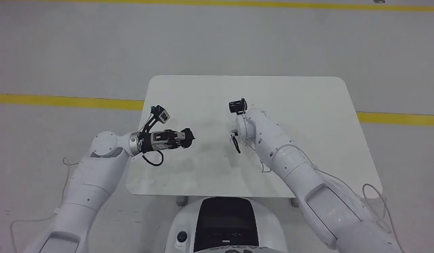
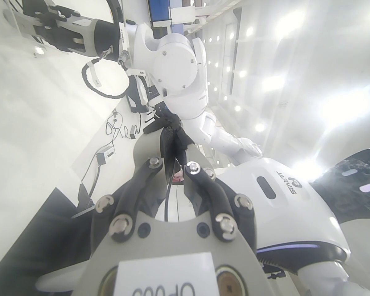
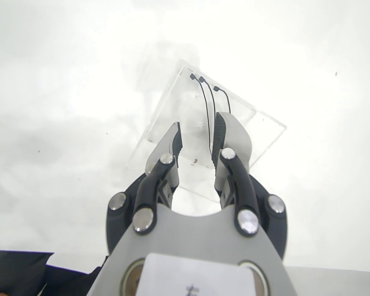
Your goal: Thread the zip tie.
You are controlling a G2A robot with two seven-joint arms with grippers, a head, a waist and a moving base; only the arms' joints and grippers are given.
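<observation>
A clear acrylic tray (image 3: 265,130) lies on the white table (image 1: 305,110) with three black zip ties (image 3: 208,106) in it. My right gripper (image 3: 197,138) hangs open just above the tray, one zip tie strand running beside its finger (image 3: 219,133). In the left wrist view that same right gripper (image 2: 21,16) is low over the table. My left gripper (image 2: 172,143) is held off the table, left of the right arm, and is shut on a thin black zip tie (image 2: 167,192) that trails back between its fingers. In the top view the left gripper (image 1: 184,136) points toward the right arm.
Most of the table top around the tray is bare white surface. Yellow floor lines (image 1: 68,102) run behind and beside the table. Cables and small boxes (image 2: 104,155) lie on the floor beyond the table's edge.
</observation>
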